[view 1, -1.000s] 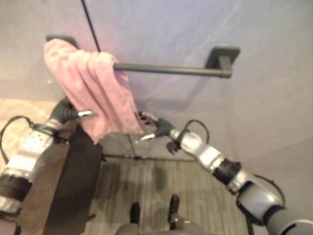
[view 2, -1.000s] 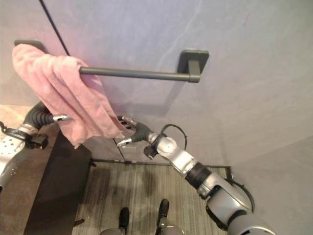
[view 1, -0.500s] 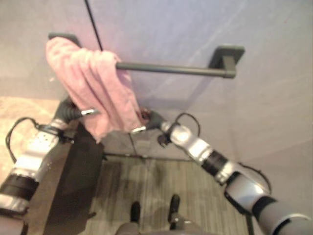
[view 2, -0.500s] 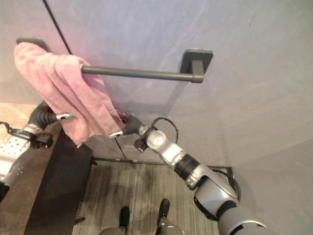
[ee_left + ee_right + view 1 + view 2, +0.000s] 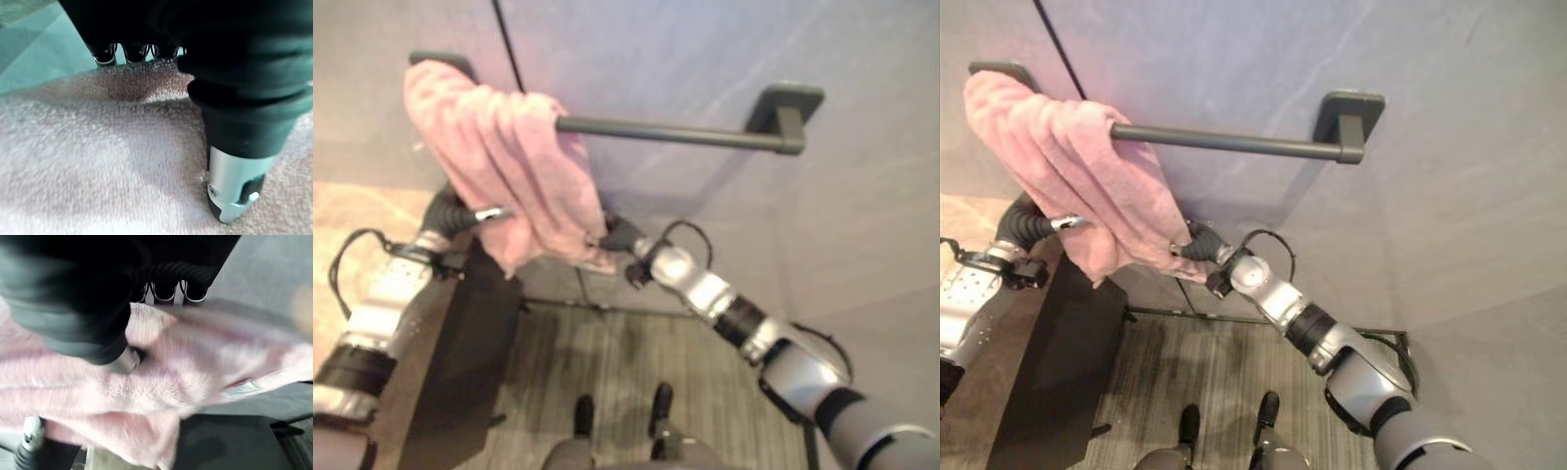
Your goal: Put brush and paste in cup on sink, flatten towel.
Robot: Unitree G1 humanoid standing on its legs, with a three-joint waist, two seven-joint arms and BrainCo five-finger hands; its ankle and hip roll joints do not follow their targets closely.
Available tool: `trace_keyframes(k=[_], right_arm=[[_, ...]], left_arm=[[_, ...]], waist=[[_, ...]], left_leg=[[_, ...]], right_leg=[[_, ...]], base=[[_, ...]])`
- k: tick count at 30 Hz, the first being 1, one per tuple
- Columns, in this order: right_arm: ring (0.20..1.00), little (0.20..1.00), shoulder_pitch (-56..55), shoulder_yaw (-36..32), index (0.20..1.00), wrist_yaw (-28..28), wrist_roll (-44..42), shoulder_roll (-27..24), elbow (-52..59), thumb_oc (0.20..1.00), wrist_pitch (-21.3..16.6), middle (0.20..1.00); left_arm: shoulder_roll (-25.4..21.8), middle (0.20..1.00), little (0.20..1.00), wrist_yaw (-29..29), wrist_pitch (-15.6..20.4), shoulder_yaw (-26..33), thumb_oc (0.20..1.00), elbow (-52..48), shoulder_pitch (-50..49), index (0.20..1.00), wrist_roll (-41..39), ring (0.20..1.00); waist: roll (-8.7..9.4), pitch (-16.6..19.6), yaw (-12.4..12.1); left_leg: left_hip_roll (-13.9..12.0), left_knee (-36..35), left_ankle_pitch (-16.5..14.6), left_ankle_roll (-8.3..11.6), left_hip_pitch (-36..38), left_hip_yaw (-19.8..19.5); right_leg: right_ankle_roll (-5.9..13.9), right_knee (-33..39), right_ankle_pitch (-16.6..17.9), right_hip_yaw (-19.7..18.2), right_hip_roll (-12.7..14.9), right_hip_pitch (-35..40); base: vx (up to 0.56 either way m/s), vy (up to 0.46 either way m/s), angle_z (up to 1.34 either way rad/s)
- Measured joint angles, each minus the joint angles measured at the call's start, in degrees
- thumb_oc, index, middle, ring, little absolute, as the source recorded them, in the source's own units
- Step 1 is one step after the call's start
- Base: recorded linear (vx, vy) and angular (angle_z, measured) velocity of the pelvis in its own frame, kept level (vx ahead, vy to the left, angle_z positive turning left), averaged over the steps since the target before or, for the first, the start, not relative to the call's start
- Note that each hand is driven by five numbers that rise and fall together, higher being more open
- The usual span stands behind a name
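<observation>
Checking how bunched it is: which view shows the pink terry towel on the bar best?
Right eye view: the pink terry towel hangs bunched at the dark bar's left end. Left eye matches; wrist views give close cloth.

Towel (image 5: 1077, 176) hangs bunched over the left end of the wall-mounted towel bar (image 5: 1234, 143), the bar's right stretch bare. Left robot hand (image 5: 460, 215) sits at the towel's lower left edge, against the cloth. Right robot hand (image 5: 1197, 247) meets the towel's lower right corner. Floor (image 5: 1205, 372) lies below.
</observation>
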State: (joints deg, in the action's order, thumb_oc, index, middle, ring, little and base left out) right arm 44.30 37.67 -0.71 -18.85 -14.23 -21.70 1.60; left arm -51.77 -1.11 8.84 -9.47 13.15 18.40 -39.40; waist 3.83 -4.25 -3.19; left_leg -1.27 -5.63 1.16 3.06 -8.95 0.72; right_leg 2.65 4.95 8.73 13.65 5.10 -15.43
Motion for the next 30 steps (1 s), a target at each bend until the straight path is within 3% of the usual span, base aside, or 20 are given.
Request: trace_keyframes(k=[2, 21, 23, 30], right_arm=[[0.2, 0.2, -8.4, -4.1, 0.2, 0.9, -1.6, -0.1, 6.7, 0.2, -0.9, 0.2], [0.2, 0.2, -15.8, -8.2, 0.2, 2.0, -1.2, 0.8, 9.8, 0.2, -6.0, 0.2], [0.2, 0.2, -16.0, -10.4, 0.2, 3.4, -0.6, 0.9, 11.1, 0.2, -7.7, 0.2], [0.2, 0.2, -18.1, -12.2, 0.2, 4.4, 1.4, 0.2, 14.4, 0.2, -10.1, 0.2]], left_arm=[[5.4, 1.0, 1.0, 2.0, 0.2, 3.0, 1.0, -1.1, -2.0, 1.0, 0.0, 1.0], [9.4, 1.0, 1.0, 2.2, 0.5, 4.5, 1.0, -4.5, -6.0, 1.0, 2.0, 1.0], [11.6, 1.0, 1.0, 2.3, 0.9, 6.1, 1.0, -7.3, -8.0, 1.0, 2.0, 1.0], [9.3, 1.0, 1.0, 2.2, 3.1, 14.6, 1.0, -12.5, -17.8, 1.0, 5.6, 1.0]], waist=[[-0.09, -0.1, 0.1], [-1.52, -1.2, 0.6], [-2.13, -1.6, 0.2], [-4.88, -2.2, 0.2]], left_leg=[[0.1, 0.0, 0.0, 0.0, 0.2, 0.4], [-0.1, 0.0, 0.0, -0.02, 2.1, 1.6], [-0.1, 0.0, 0.0, -0.02, 2.0, 1.5], [-0.1, 0.0, 0.0, -0.02, 2.1, 1.7]], right_leg=[[0.0, 0.0, 0.0, -0.4, 0.0, 0.0], [-0.07, 0.0, 0.1, -1.4, -0.1, 1.4], [-0.07, 0.0, 0.1, -1.2, 0.0, 1.3], [-0.06, 0.0, 0.1, -1.3, -0.1, 1.4]], base=[[0.02, 0.027, -0.07], [0.0, 0.0, -0.03], [0.0, 0.0, 0.0], [0.0, -0.003, -0.01]])
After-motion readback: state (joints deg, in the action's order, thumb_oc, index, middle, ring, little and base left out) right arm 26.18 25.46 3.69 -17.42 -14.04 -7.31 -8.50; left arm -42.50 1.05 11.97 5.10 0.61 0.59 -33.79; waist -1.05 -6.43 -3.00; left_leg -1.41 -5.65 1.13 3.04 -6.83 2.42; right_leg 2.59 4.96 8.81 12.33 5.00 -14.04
